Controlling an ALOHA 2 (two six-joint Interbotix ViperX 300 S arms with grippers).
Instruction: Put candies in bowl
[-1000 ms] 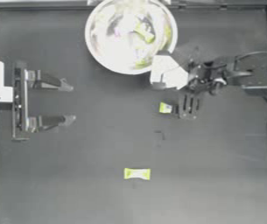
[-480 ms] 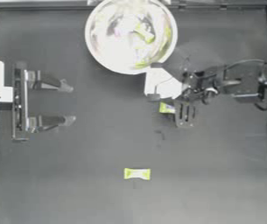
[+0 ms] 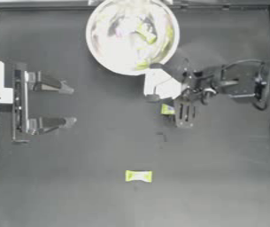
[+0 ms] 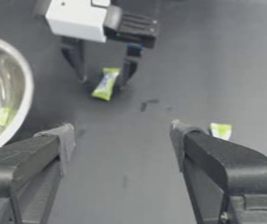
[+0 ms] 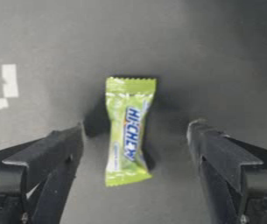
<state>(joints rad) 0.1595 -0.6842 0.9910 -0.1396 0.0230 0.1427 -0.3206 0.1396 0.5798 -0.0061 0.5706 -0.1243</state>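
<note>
Some candies lay in the bowl (image 3: 110, 53) already; my right gripper (image 5: 135, 144), fingers spread, straddled one candy (image 5: 126, 138) mid-table, another (image 3: 139, 176) waiting toward the table's near edge, left gripper (image 4: 121, 140) spread, idle.

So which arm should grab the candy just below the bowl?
Right. Its pincer is open with that candy lying between the jaws, close to the bowl. The left pincer sits open far off at the table's left side.

Top view straight down; wrist views low, sharing candy (image 5: 126, 135).
</note>
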